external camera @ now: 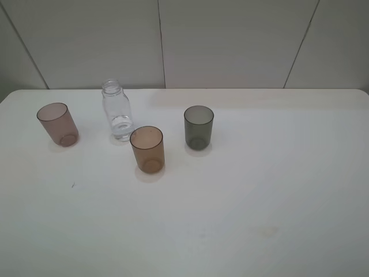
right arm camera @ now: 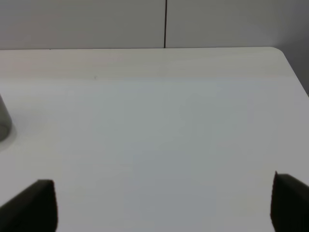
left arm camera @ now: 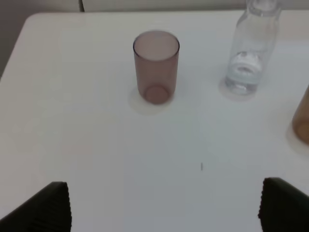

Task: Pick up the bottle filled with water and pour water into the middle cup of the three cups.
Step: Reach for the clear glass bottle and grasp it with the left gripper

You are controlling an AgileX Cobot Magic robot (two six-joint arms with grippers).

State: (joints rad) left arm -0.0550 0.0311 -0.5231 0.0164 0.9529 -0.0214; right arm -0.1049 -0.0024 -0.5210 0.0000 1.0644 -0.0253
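Note:
The clear bottle point(external camera: 117, 110) stands upright on the white table, capless, with a little water in its base; it also shows in the left wrist view point(left arm camera: 251, 46). The amber middle cup point(external camera: 147, 149) stands just in front and to the right of it, cut off at the left wrist view's edge point(left arm camera: 302, 118). The pinkish-mauve cup point(external camera: 57, 123) point(left arm camera: 156, 65) is at the left. The dark grey cup point(external camera: 199, 127) is at the right, a sliver in the right wrist view point(right arm camera: 4, 123). My left gripper point(left arm camera: 164, 205) and right gripper point(right arm camera: 164, 203) are open, empty, well short of everything, and out of the high view.
The white table point(external camera: 259, 190) ends at a panelled wall behind the bottle. Its rounded corners show at the far left point(left arm camera: 29, 21) and far right point(right arm camera: 280, 50).

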